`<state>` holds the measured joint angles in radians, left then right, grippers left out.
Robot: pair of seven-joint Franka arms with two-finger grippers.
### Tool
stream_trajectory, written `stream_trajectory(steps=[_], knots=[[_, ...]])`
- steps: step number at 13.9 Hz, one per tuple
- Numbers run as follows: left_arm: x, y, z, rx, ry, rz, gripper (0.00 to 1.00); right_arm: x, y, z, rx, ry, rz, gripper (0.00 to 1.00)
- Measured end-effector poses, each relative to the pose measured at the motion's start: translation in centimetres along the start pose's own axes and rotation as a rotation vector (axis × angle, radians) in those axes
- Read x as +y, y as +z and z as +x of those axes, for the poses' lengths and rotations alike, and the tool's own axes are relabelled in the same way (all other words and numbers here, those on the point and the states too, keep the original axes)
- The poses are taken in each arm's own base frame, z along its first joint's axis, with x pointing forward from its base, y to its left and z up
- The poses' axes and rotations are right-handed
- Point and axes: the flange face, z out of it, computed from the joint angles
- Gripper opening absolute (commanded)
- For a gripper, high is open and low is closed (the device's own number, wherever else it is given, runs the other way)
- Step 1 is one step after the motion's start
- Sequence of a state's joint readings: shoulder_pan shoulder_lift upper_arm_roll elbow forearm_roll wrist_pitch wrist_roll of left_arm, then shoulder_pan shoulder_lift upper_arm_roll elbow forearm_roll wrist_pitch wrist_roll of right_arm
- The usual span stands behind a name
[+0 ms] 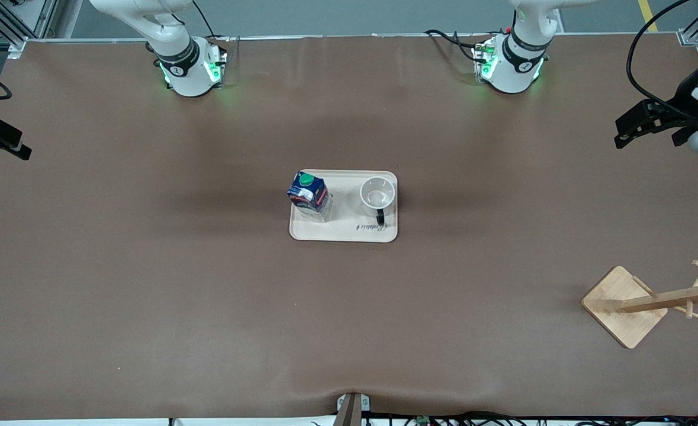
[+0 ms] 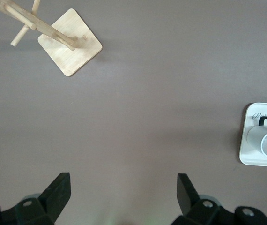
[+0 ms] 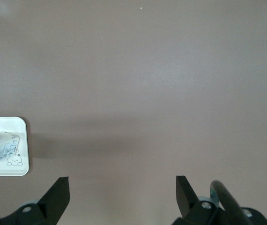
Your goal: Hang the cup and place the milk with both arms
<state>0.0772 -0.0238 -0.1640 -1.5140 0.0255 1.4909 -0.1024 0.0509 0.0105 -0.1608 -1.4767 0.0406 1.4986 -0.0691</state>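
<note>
Tray [image 1: 344, 234]: cream, rounded rectangle, lying flat at the middle of the brown counter [image 1: 147, 284]; its long sides run from one arm's end of the counter toward the other; script lettering shows along its edge nearer the front camera.

Milk [image 1: 308, 193]: standing upright on the tray, at the tray's end toward the right arm; long axis vertical, green cap on top; dark blue upper part with a red label, whitish lower part; in the right wrist view its whitish lower part and some of its dark blue and red show, at the frame's edge.

Cup [image 1: 378, 193]: standing upright on the same tray, at the end toward the left arm, mouth facing up; black loop handle points toward the front camera, toward the lettering; apart from the milk, bare tray between them.

Rack [image 1: 639, 305]: wooden cup tree with a square base, a post and short pegs; it stands toward the left arm's end of the counter, nearer the front camera than the tray and well apart from it.

Left end effector [image 2: 124, 190]: over bare counter at the left arm's end, fingers spread wide with nothing between them; the rack and the cup both show in its wrist view.

Right end effector [image 3: 122, 192]: over bare counter at the right arm's end, fingers spread wide, nothing held; the tray's corner shows in its wrist view.
</note>
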Motion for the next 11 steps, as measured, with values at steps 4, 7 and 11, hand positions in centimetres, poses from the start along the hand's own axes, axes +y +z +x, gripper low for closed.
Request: stream_trajectory(steps=[4,7,11], knots=[[-0.1,-0.4,0.0,0.007,-0.003,-0.001,1.0,0.0,0.0,0.0,0.0,0.0,0.0,1.0],[-0.2,-1.2,-0.1,0.021,-0.019,-0.002,1.0,0.0,0.0,0.0,0.0,0.0,0.0,1.0],[0.6,-0.1,-0.1,-0.013,-0.022,0.001,1.0,0.0,0.0,0.0,0.0,0.0,0.0,1.0]])
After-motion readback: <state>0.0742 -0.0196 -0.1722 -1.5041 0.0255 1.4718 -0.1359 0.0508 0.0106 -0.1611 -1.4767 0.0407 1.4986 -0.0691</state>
